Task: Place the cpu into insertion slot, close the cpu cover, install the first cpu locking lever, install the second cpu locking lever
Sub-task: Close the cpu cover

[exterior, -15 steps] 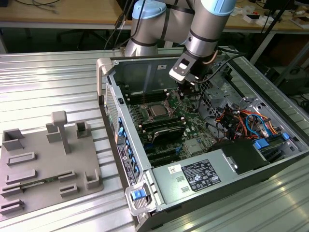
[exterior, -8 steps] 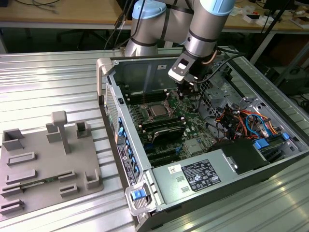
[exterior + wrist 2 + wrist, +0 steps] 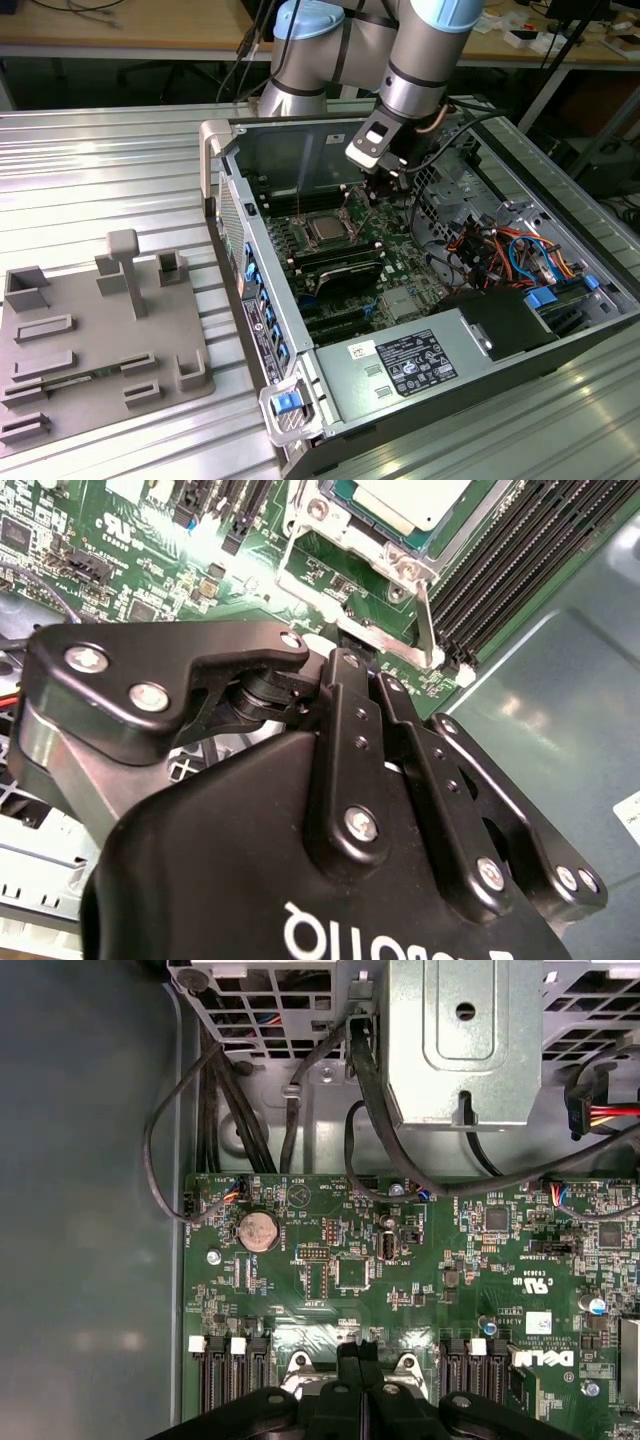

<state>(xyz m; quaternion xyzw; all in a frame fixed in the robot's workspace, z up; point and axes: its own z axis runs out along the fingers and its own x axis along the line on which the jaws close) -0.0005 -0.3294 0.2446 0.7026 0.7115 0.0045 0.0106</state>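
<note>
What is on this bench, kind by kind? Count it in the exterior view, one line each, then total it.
Robot arm: 1
Open computer case: 1
Grey fixture plate: 1
cpu: 1
Total: 4

Exterior view: open grey sheet-metal computer case (image 3: 258,310) lies on ribbed silver aluminium table (image 3: 100,170). At nine o'clock from the case, apart from it: flat grey plastic fixture tray with upright blocks (image 3: 90,340). Inside the case, at five o'clock: grey box power supply with white label (image 3: 400,345). At three o'clock: red, orange and blue cable bundle (image 3: 510,250). First wrist view: round silver coin battery (image 3: 258,1230) on green circuit board (image 3: 420,1280); black cables (image 3: 235,1110) near it.
</note>
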